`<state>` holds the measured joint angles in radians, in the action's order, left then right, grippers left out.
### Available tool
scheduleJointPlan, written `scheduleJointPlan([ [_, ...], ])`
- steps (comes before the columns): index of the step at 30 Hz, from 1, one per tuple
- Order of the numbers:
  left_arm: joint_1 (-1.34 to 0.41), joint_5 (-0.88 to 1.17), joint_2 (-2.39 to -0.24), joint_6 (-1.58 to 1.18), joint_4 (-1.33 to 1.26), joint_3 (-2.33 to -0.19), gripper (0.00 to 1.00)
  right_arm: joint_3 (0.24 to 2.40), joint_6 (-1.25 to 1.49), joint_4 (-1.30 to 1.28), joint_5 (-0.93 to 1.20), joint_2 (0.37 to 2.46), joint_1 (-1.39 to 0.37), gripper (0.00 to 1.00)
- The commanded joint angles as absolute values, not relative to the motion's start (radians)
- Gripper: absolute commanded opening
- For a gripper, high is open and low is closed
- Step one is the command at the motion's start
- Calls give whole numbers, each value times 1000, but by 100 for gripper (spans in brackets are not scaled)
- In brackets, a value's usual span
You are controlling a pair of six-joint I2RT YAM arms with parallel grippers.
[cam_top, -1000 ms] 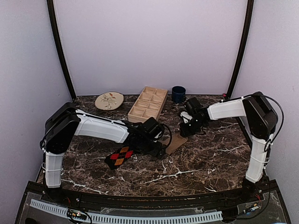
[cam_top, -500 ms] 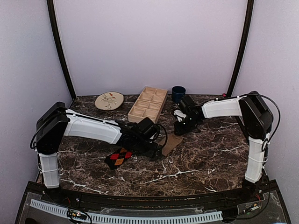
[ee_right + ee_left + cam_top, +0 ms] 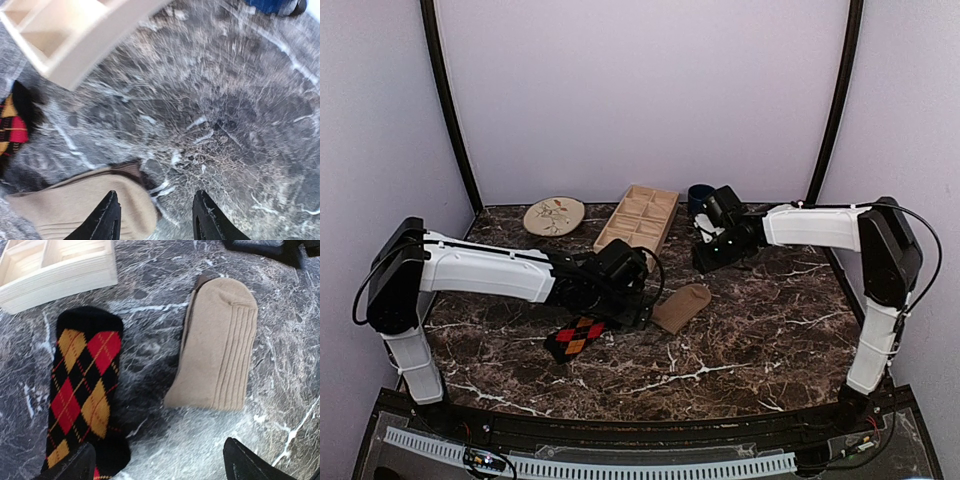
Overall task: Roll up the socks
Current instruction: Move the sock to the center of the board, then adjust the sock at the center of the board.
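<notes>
Tan sock [image 3: 217, 345] lies flat at 3 o'clock of argyle sock [image 3: 82, 385]; left gripper [image 3: 160, 467] wide, empty; right gripper [image 3: 156, 220] half-parted, empty; best stack both squarely before rolling tightly

Soft knits on polished stone.
The tan-beige ribbed cloth sock [image 3: 217, 347] looks matt and finely corded. The black cloth sock with red and orange argyle diamonds [image 3: 85, 385] is a flatter, smoother knit. Beneath them the dark white-veined marble counter [image 3: 150, 310] has a slight sheen. The pale compartmented tray [image 3: 55, 265] is bare, matt wood, with layers showing along its edge.
</notes>
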<state>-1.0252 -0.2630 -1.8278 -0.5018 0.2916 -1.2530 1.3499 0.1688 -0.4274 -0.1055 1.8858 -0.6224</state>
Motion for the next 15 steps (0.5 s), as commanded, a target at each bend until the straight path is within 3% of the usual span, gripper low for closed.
scheduleJointPlan([
  [1, -1011, -302, -1722, -529, 307, -1183, 91, 1318, 156, -425, -206, 1791, -695, 48],
  [8, -966, -269, -1615, -558, 237, -1060, 89, 1204, 173, -395, -304, 1684, -841, 48],
  [15, -941, -227, -1554, -602, 186, -971, 81, 1159, 215, -379, -364, 1704, -1016, 46],
])
